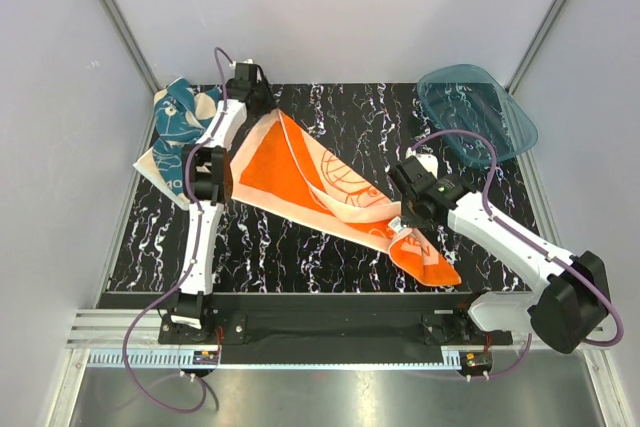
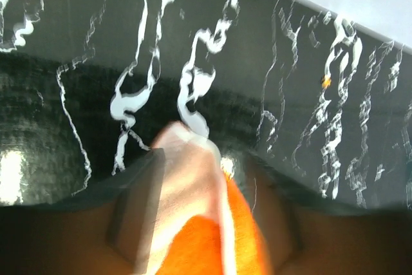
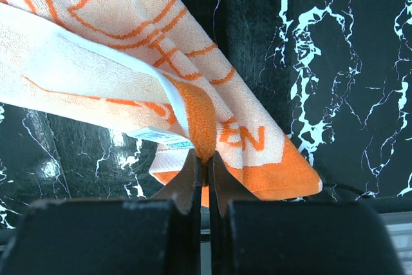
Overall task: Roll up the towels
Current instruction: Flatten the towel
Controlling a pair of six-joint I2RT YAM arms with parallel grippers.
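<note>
Right gripper has its fingers pressed together on a folded orange edge of the orange towel. In the right wrist view the right gripper has almost no gap between the pads, and a thick fold of the cloth is squeezed at the tips. A small white label hangs just left of the pinch. The printed end of the towel with orange letters drops below and to the right of the fingers onto the black marbled table.

Left gripper is at the opposite, far corner of the same towel. The left wrist view is blurred, but the pale corner of the towel sits between the two dark fingers and pokes out past the tips, and the gripper is still closing on that corner. Marbled table lies beyond the tips.

The orange towel spans from one gripper to the other, with a raised fold line running between them. The rest drapes on the table on the near side of the left gripper.

The teal-blue towel lies crumpled just outboard of the left arm, partly under it and apart from both grippers. A translucent teal tub sits beyond the right gripper, near but not touching.
</note>
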